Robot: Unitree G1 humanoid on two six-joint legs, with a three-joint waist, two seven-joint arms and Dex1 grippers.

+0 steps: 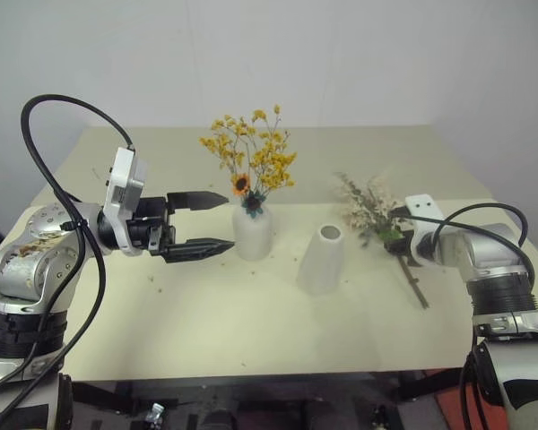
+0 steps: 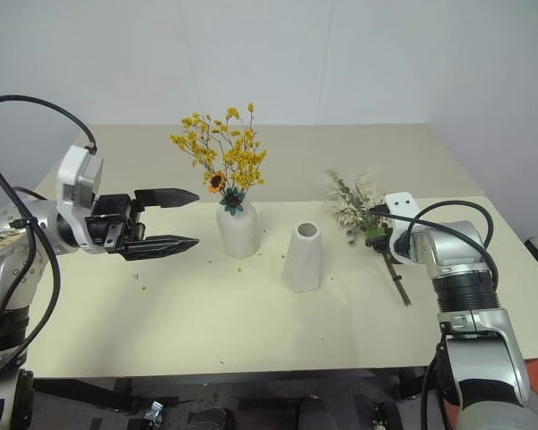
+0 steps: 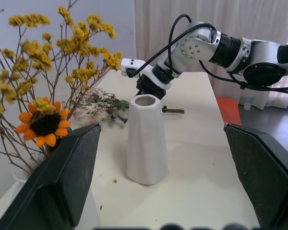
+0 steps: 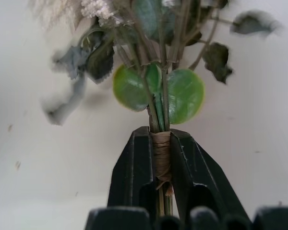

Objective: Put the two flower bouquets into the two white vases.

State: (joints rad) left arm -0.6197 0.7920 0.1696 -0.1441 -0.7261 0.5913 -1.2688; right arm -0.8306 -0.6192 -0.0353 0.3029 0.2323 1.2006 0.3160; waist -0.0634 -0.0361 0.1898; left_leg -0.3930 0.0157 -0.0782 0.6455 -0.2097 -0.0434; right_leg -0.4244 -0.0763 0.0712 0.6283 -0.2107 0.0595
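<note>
Right jaws clamped on the second bouquet; the first bouquet is already seated in its vase.

Head views: we find the slim bunch of yellow-orange blossoms with a small sunflower (image 1: 248,161) standing upright in the rounded matte white bottle vase (image 1: 251,233) on the pale beige desk (image 1: 206,313). The taller tapered white cone vase (image 1: 322,260) stands to its right. The left gripper (image 1: 202,221) hovers level beside the bottle vase, jaws apart. The bushier bunch of cream grasses, green sprigs and pink blooms (image 1: 369,208) lies on the desk at the right gripper (image 2: 383,235).
Left wrist view: we see the cone vase between the wide-set fingers (image 3: 62,177).
Right wrist view: jaws are closed on the bushy bunch's wrapped stems (image 4: 161,158).
</note>
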